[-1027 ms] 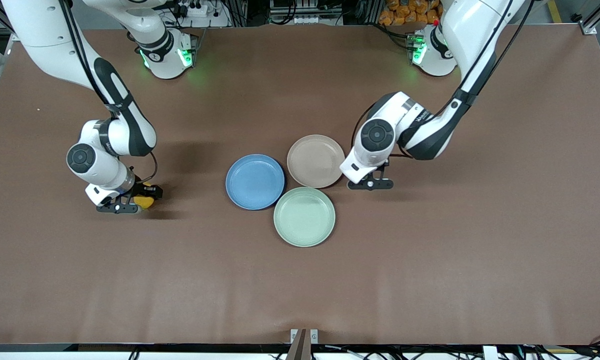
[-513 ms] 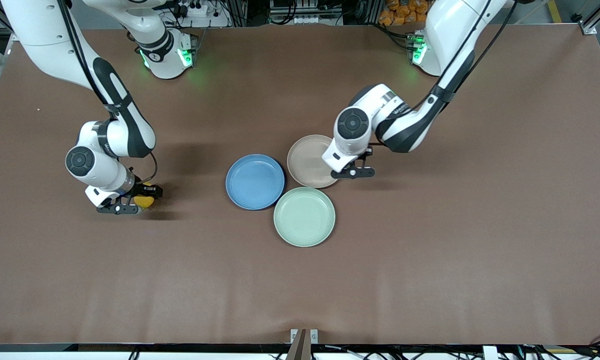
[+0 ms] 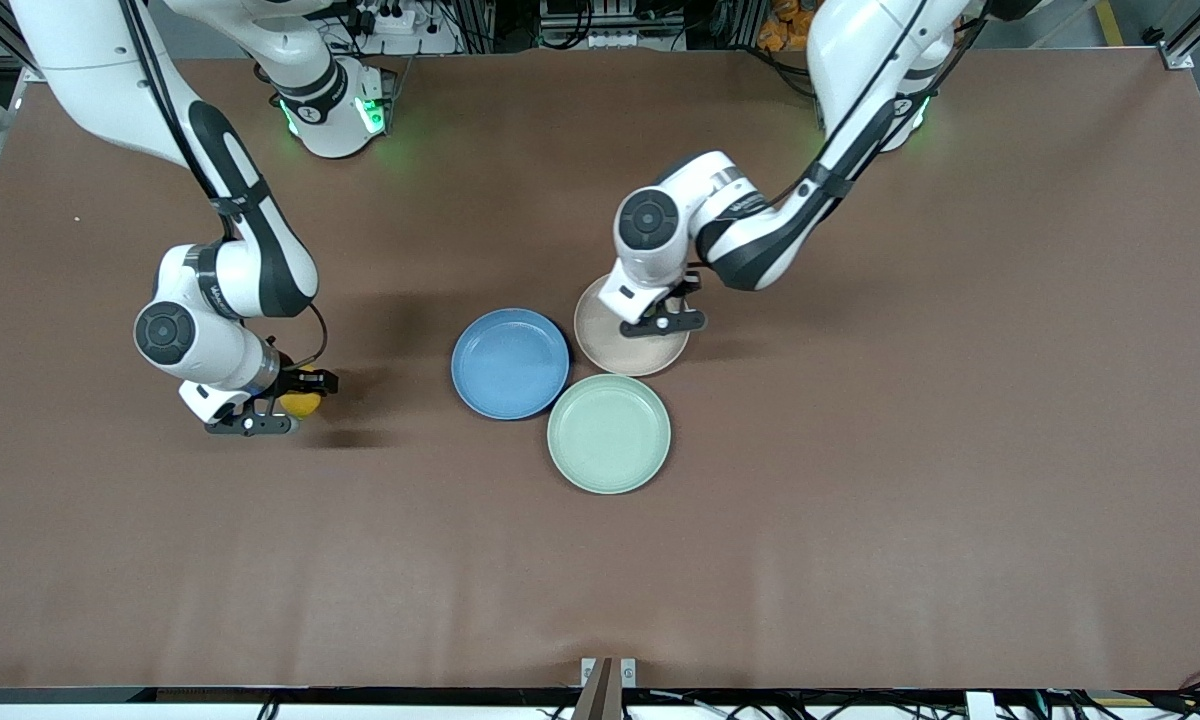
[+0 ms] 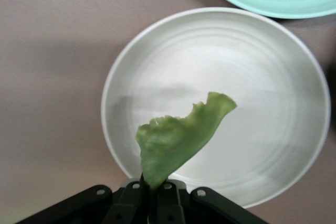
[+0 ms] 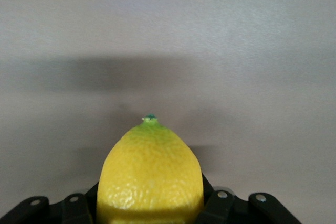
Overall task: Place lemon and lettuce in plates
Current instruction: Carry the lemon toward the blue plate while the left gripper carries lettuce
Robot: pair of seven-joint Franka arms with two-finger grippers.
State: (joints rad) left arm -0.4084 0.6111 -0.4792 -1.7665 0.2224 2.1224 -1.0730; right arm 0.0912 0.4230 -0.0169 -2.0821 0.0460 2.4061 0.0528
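Front view: right tool [image 3: 278, 410] above bare worktop [image 3: 860, 500] toward right arm's end, clamped on lemon [image 3: 301, 403]. Left tool [image 3: 663, 318] over beige-pink plate [image 3: 610, 345]; lettuce hidden here. Blue plate [image 3: 510, 363] and mint-green plate [image 3: 609, 433] just beside it.

Left wrist view: left tool [image 4: 153, 203] pinches lettuce [image 4: 178, 139] at one end; long axis runs away from fingers, free tip tilted over beige-pink plate [image 4: 157, 66].

Right wrist view: right tool [image 5: 149, 208] grips lemon [image 5: 150, 177]; long axis points away from fingers, green-tipped end outward.

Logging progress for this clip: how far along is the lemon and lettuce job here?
Nothing is placed yet. The left gripper holds the lettuce over the beige-pink plate, ready to release. The right gripper grips the lemon over the table toward the right arm's end, away from the blue plate. Both releases remain.
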